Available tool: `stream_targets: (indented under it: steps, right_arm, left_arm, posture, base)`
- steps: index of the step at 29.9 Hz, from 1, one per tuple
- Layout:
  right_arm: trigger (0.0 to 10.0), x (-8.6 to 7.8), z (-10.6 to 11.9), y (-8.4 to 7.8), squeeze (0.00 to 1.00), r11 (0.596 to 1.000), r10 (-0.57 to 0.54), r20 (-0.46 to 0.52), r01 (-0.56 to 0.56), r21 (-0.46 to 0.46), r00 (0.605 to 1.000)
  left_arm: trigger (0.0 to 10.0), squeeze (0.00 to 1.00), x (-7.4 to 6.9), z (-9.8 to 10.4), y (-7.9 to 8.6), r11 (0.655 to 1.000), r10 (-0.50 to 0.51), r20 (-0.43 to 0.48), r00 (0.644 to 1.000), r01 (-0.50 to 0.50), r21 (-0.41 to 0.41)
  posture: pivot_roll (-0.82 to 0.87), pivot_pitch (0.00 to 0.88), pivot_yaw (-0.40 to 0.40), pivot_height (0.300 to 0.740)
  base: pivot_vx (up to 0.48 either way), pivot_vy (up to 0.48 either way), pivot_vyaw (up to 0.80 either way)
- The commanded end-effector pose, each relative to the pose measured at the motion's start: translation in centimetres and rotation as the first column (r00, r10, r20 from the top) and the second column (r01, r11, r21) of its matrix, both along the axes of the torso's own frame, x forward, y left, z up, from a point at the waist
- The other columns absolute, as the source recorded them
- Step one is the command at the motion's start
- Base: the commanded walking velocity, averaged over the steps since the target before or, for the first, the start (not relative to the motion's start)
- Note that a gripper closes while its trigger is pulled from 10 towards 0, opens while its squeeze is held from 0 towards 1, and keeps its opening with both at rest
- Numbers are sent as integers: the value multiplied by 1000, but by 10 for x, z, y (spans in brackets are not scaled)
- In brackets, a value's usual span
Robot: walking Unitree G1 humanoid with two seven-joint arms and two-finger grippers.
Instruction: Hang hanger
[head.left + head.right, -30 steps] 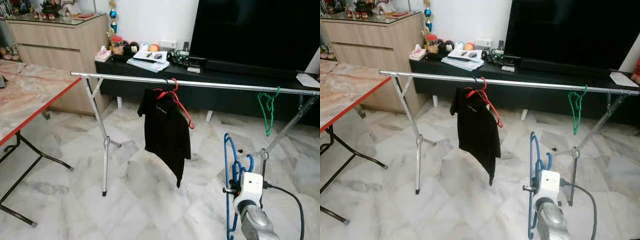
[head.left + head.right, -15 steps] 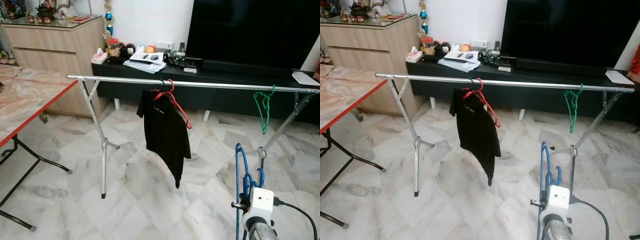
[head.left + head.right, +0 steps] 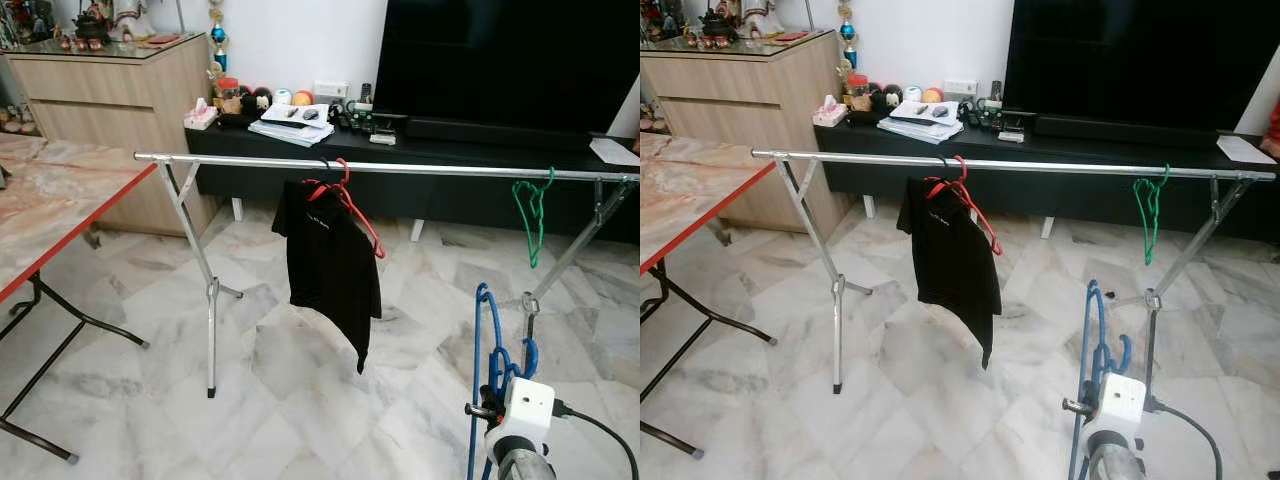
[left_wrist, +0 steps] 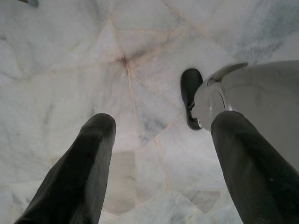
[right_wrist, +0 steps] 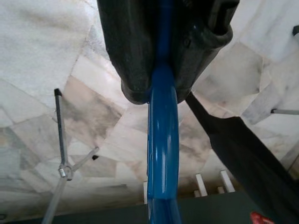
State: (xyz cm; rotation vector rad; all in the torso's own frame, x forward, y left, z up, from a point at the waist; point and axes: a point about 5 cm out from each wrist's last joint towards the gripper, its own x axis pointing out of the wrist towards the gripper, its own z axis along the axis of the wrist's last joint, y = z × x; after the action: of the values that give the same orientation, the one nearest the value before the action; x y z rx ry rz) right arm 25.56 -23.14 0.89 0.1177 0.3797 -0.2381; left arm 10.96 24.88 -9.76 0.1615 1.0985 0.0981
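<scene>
- Your right gripper [image 5: 163, 70] is clamped on the blue hanger [image 3: 487, 340], lower right of the left eye frame, in front of and below the rail; the hanger is not on the rail.
- In the right wrist view the blue bar runs straight out between the two closed black fingers [image 5: 126, 51].
- Your left gripper [image 4: 159, 154] is spread wide, grasping nothing, pointing down at the marble floor [image 4: 60, 60].
- Silver clothes rail [image 3: 400, 168] spans mid frame, left to right edge, on crossed metal legs [image 3: 208, 290].
- Red hanger [image 3: 345, 195] hangs at rail centre with a black shirt [image 3: 330, 265] draped lopsided off it.
- Green hanger [image 3: 532, 210] hangs bare near the rail's right end.
- Floor is pale grey-white marble with veined slabs, glossy.
- Behind the rail: a low black TV console [image 3: 300, 150] with cluttered small items, and a large dark TV [image 3: 510, 60] in the upper right.
- Wooden cabinet [image 3: 110, 90] in the upper left, ornaments on top.
- Folding table with red edge [image 3: 60, 220] at the left edge, black legs.
</scene>
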Motion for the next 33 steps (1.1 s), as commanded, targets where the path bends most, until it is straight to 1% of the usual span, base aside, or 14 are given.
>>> stream_targets:
  steps: [1, 2, 4, 8, 12, 13, 22, 27, 29, 31, 33]
  right_arm:
    - [10000, 7, 8, -1, 0, 1000, -8, 29, 8, -6, 1000]
    - [10000, 7, 8, -1, 0, 1000, -8, 29, 8, -6, 1000]
    - [10000, 11, 11, 0, 0, 1000, 3, 41, -3, -15, 999]
    - [10000, 13, 12, -1, 0, 1000, 7, 44, -6, -20, 999]
    - [10000, 14, 15, -3, 0, 1000, -8, 56, 10, -19, 998]
    - [10000, 15, 15, -3, 0, 1000, -19, 55, 20, -21, 998]
    - [10000, 19, 16, -1, 0, 1000, -21, 57, 22, -17, 998]
    - [10000, 22, 18, -1, 0, 1000, -20, 61, 22, -20, 998]
    - [10000, 22, 18, -1, 0, 1000, -20, 62, 21, -22, 998]
    - [10000, 23, 19, -1, 0, 999, -21, 63, 23, -26, 998]
    - [10000, 23, 19, -1, 0, 999, -22, 63, 24, -26, 998]
  left_arm:
    - [10000, 0, -12, -3, 0, 1000, -18, -33, 999, 18, -2]
    - [10000, 0, -12, -3, 0, 1000, -18, -33, 999, 18, -2]
    - [10000, 0, -19, -4, 4, 1000, -12, -48, 999, 12, 0]
    - [10000, 0, -23, -4, 8, 1000, -7, -59, 998, 7, 4]
    - [10000, 0, -28, -4, 11, 1000, 3, -71, 997, -3, 7]
    - [10000, 0, -32, -4, 11, 1000, 4, -82, 997, -4, 5]
    - [10000, 0, -41, -7, 7, 1000, 11, -96, 995, -12, -4]
    - [10000, 0, -39, -8, 2, 1000, 11, -93, 996, -12, -8]
    - [10000, 0, -36, -9, -1, 1000, 10, -91, 996, -11, -11]
    - [10000, 0, -29, -9, -6, 1000, 6, -84, 996, -8, -16]
    - [10000, 0, -27, -9, -7, 1000, 5, -82, 997, -6, -18]
  posture:
    - [71, 0, -4, 740]
    - [71, 0, -4, 740]
    - [70, 0, -4, 740]
    - [71, 0, -5, 740]
    - [70, 0, -5, 740]
    - [69, 0, -3, 740]
    - [78, 0, -7, 740]
    - [80, 0, -9, 740]
    - [81, 0, -10, 740]
    - [77, 0, -10, 740]
    - [77, 0, -10, 740]
  base:
    - [0, 0, 0]
    - [0, 0, 0]
    - [0, 0, 0]
    - [0, 0, 0]
    - [245, 0, 0]
    - [247, 0, 0]
    - [250, 0, 0]
    - [261, 0, 0]
    - [264, 0, 0]
    - [262, 0, 0]
    - [262, 0, 0]
